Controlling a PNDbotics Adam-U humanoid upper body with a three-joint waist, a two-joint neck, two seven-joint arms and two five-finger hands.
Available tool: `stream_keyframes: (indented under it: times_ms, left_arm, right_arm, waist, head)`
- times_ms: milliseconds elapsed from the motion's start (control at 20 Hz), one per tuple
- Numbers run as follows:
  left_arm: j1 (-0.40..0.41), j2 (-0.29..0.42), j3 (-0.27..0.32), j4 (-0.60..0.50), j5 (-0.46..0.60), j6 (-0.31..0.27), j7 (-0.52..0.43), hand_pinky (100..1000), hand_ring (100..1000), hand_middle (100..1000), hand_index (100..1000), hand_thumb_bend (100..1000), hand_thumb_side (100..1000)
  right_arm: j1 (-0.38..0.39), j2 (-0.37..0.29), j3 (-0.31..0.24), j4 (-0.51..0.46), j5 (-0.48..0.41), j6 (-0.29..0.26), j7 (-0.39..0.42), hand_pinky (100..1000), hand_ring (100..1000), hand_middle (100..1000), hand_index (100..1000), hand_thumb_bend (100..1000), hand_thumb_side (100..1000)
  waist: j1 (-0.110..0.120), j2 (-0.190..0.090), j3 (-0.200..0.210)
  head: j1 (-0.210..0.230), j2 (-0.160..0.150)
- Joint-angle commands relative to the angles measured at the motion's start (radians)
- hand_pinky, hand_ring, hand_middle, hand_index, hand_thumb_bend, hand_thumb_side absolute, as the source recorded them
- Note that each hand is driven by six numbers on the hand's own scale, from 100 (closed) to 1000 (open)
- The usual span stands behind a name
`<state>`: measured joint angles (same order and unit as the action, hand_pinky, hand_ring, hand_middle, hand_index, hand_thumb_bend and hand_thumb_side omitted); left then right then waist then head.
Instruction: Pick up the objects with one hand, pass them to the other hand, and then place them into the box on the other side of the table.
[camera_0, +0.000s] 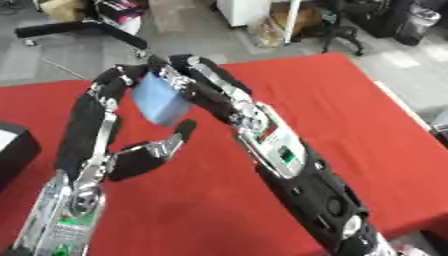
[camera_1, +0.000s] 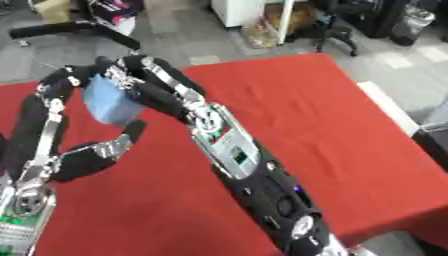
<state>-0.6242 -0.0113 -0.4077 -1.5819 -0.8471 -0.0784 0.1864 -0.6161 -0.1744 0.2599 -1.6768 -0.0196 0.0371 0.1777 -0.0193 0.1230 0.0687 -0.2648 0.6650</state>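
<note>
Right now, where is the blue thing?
The blue thing is up above the red table, left of middle, held by the right robot hand, with the left robot hand open around it.

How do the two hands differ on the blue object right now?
The right hand has its fingers curled over the blue object from the far side; the left hand arches over its left edge, thumb hanging free below. The right arm crosses from lower right; the left rises from lower left. Both meet above the red table.

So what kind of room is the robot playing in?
Probably an office or a robot lab. Behind the red table you can see grey floor, a black office chair and cardboard boxes. Both the left hand and the right hand are touching a light blue block.
</note>
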Motion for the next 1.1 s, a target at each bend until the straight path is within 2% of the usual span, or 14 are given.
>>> stream_keyframes:
  times_ms: [50,300,450,650,950,1000,1100]
  left_arm:
    - [-0.021,-0.016,-0.009,-0.006,0.002,0.005,0.007,771,623,670,834,514,600]
    - [-0.024,-0.026,-0.013,0.001,0.009,0.010,0.019,755,584,627,804,428,617]
    - [-0.025,-0.029,-0.015,0.003,0.016,0.013,0.026,726,534,579,767,333,619]
    - [-0.026,-0.030,-0.015,0.003,0.030,0.017,0.045,644,441,486,686,102,607]
    - [-0.024,-0.029,-0.014,0.007,0.062,0.022,0.087,572,373,424,621,100,631]
    - [-0.022,-0.028,-0.014,0.007,0.069,0.020,0.093,549,352,403,598,100,627]
    - [-0.016,-0.021,-0.011,0.004,0.082,0.016,0.108,551,350,400,595,100,636]
  right_arm:
    - [-0.014,0.000,0.003,-0.024,-0.004,0.001,0.008,718,473,291,498,100,759]
    - [-0.013,0.002,0.005,-0.026,-0.004,0.003,0.012,718,474,292,498,100,759]
    - [-0.012,0.002,0.006,-0.026,-0.004,0.003,0.015,718,474,292,499,100,761]
    - [-0.011,0.003,0.006,-0.026,-0.002,0.002,0.015,719,474,293,500,100,764]
    - [-0.009,0.004,0.006,-0.028,-0.006,-0.001,0.018,726,481,310,523,100,790]
    - [-0.008,0.004,0.008,-0.029,-0.011,-0.004,0.025,742,501,340,583,100,841]
    - [-0.009,0.002,0.010,-0.034,-0.025,-0.018,0.054,755,525,389,646,100,904]
  waist:
    - [0.002,-0.012,-0.001]
    - [0.001,-0.012,-0.003]
    - [0.000,-0.012,-0.004]
    - [-0.001,-0.013,-0.005]
    - [-0.004,-0.014,-0.006]
    - [-0.005,-0.014,-0.006]
    - [-0.006,-0.014,-0.006]
  head:
    - [0.052,-0.019]
    - [0.065,-0.018]
    - [0.057,-0.015]
    - [0.043,-0.012]
    - [0.011,-0.005]
    - [0.003,-0.005]
    - [-0.011,-0.008]
